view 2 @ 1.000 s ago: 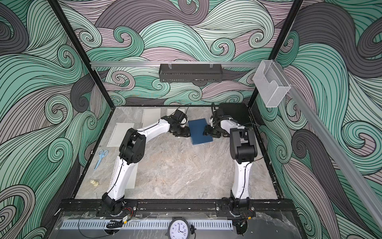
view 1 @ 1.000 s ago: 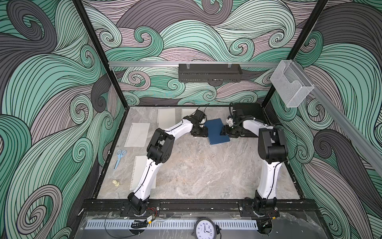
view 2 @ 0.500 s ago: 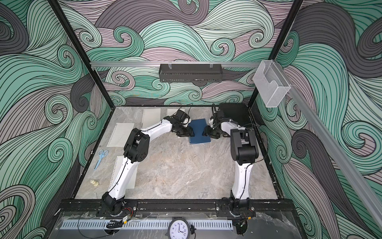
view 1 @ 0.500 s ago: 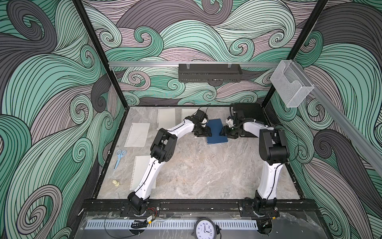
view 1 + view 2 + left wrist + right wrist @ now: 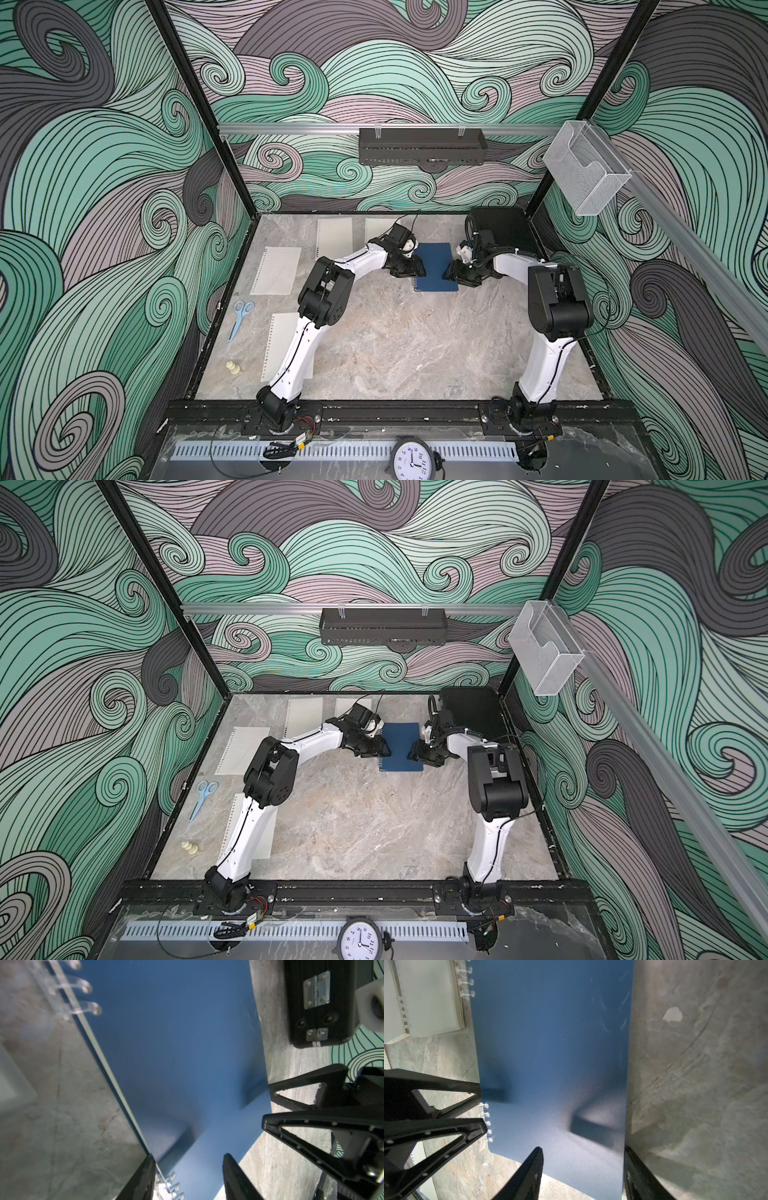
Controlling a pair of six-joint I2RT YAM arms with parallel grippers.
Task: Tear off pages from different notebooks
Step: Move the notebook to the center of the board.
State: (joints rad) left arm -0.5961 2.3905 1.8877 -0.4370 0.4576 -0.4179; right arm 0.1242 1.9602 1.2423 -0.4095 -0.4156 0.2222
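Here, grey marbled tabletop (image 5: 395,345), wave-patterned walls (image 5: 374,62); left claw (image 5: 188,1156) and right claw (image 5: 582,1148) apart at blue notebook (image 5: 435,257) edges.

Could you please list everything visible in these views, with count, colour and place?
blue notebook: one, dark blue, far centre of table, closed.
pale notebooks: two, cream-white, far edge, left of it.
lined page: one, white, left side.
cream page: one, cream, partly under left arm.
black case: one, black, far right corner.
scissors: one, light blue, left edge.
small pieces: two, cream, near left corner.
clock: one, black-rimmed, below table front.
wall basket: one, black, back rail.
mesh holder: one, silver, right rail.
table: one, grey marble.
left gripper: one, black, open over notebook's spiral edge.
right gripper: one, black, open over its opposite edge.
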